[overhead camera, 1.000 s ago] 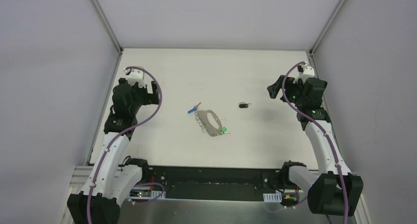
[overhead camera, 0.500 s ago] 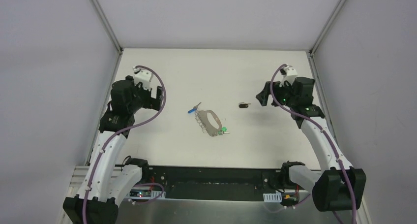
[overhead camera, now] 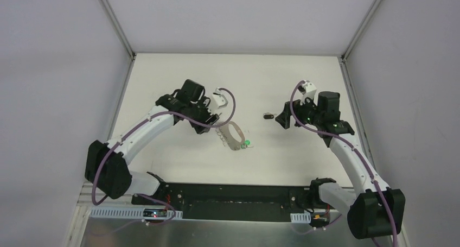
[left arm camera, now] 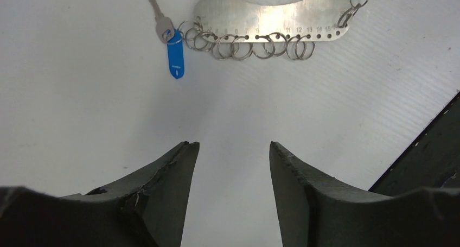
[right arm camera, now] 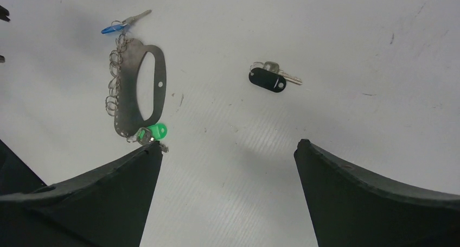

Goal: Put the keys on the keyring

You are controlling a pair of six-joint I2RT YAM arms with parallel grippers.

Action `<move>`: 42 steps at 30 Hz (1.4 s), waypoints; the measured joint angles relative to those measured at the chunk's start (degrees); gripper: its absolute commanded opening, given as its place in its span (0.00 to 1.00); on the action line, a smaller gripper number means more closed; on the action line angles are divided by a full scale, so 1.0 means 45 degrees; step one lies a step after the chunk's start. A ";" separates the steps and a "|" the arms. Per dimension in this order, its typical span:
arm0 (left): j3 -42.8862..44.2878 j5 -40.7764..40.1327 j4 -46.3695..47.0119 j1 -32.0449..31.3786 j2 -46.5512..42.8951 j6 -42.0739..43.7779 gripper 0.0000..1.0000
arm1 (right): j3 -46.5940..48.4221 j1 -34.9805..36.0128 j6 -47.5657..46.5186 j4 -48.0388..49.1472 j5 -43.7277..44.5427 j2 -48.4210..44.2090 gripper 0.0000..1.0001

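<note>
Three small keys and one keyring are lying on the pale worktop (overhead camera: pixel 179 165). Farthest left, the left fingers (left arm camera: pixel 168 176) are standing apart and gripping nothing, hanging over bare worktop just short of the bunch. Next, the blue key (left arm camera: pixel 175 56) is lying with its plastic head toward those fingers and its silver blade pointing away, its own ring touching the end ring of the row. The keyring (left arm camera: pixel 255 19) is showing as a flat silvery-grey oval loop with numbered holes along one edge, hung with small wire rings. At its other end the green key (right arm camera: pixel 157 131) is sitting among the last rings. Right of that, well apart from the loop, the black key (right arm camera: pixel 267 80) is lying loose. Farthest right, the right fingers (right arm camera: pixel 108 187) are spreading wide, holding nothing, near the black key.
</note>
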 measured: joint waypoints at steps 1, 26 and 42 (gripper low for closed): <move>0.0306 0.0170 -0.0063 -0.0019 0.0486 -0.0005 0.52 | -0.0005 -0.0146 0.0005 0.0000 -0.0063 -0.0073 0.98; 0.1180 -0.0073 0.0792 -0.2603 0.4201 -0.1933 0.41 | -0.0141 -0.0952 -0.0126 0.0029 -0.0709 0.0029 0.98; 0.1205 -0.1817 0.1214 -0.2846 0.5357 -0.2414 0.41 | -0.0243 -0.0967 -0.0267 0.0039 -0.0981 0.0029 0.98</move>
